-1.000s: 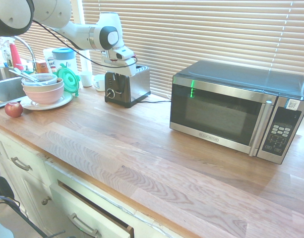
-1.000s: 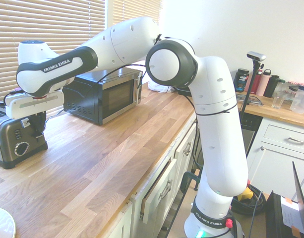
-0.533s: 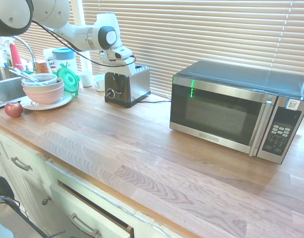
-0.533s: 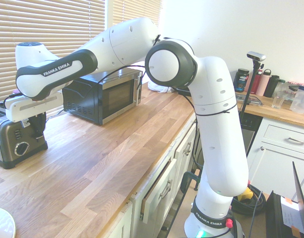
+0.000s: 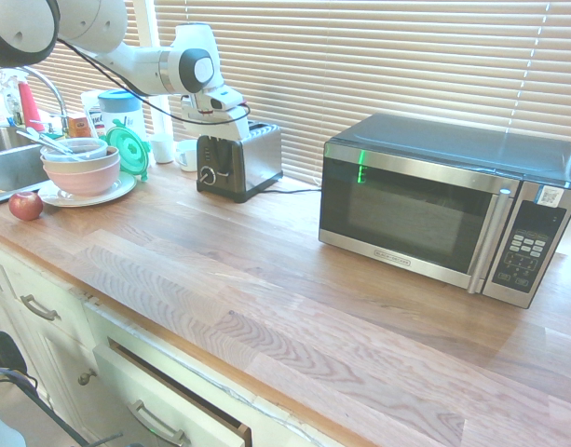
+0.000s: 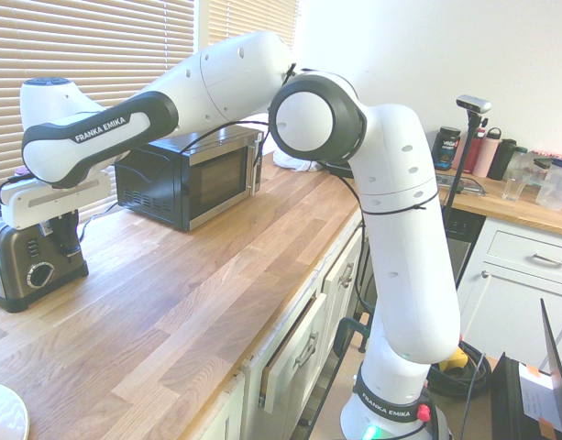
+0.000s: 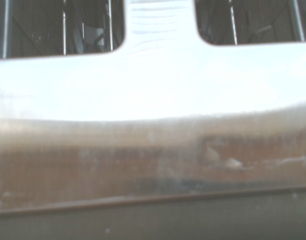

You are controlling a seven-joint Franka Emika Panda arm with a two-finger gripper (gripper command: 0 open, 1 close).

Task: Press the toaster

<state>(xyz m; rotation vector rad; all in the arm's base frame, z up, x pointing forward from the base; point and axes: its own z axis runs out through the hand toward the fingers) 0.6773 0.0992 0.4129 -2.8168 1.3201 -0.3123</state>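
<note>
Arm moved slightly left since earlier frame; jaws, state unclear, at knob end of small brushed-steel two-slot toaster. Press apparently done; retreat remains.

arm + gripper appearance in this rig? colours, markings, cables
Arm: glossy white rounded shells, dark grey-black joint rings, round white end cap at the elbow. "FRANKA EMIKA" in white on a black band near the wrist and at the base. A black cable loops along it. Gripper: flat white body, dark fingers.
</note>
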